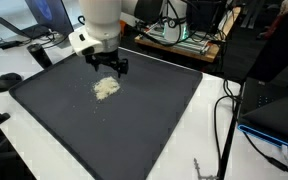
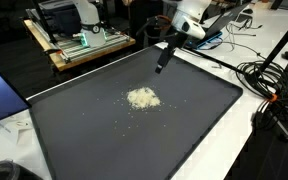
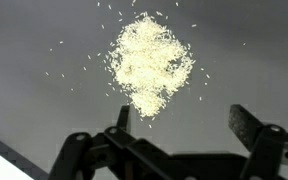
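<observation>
A small heap of pale grains lies on the dark grey mat, with stray grains scattered round it. In both exterior views the heap sits near the middle of the mat. My gripper hovers above the mat just beside the heap, jaws spread wide, nothing between the fingers. The white arm holds the gripper over the heap's far side; in an exterior view the gripper hangs near the mat's far edge.
The mat covers a white table. Cables trail off one side, a wooden rack with electronics stands behind, and a laptop and dark round object sit near a corner.
</observation>
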You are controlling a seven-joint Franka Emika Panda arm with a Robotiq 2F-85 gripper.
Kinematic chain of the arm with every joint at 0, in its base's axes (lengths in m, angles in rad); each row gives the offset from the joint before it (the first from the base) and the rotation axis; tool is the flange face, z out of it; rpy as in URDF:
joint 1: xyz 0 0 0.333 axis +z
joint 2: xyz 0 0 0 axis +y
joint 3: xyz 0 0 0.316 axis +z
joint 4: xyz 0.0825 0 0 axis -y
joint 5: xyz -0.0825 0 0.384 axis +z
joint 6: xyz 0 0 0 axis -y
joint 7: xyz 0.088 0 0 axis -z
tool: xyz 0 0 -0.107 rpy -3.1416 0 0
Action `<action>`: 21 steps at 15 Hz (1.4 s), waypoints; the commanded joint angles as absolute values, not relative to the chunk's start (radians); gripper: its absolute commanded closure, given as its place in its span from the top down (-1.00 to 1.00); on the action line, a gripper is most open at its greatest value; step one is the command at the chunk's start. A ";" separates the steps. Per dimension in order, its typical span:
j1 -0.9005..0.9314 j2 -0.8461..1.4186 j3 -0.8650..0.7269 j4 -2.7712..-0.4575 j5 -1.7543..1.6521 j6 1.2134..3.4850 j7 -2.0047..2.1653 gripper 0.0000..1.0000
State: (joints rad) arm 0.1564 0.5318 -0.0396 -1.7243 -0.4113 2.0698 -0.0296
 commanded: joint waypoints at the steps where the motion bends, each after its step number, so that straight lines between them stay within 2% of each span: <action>1: 0.198 0.620 -0.042 -1.571 -0.478 1.902 -0.008 1.00; 4: 0.223 0.693 -0.048 -1.459 -0.508 1.802 0.031 1.00; 11: 0.197 0.811 -0.064 -1.294 -0.486 1.831 0.050 1.00; 15: 0.164 0.763 -0.052 -1.391 -0.438 1.946 0.104 1.00; 21: 0.158 0.611 -0.058 -1.700 -0.408 2.210 0.209 1.00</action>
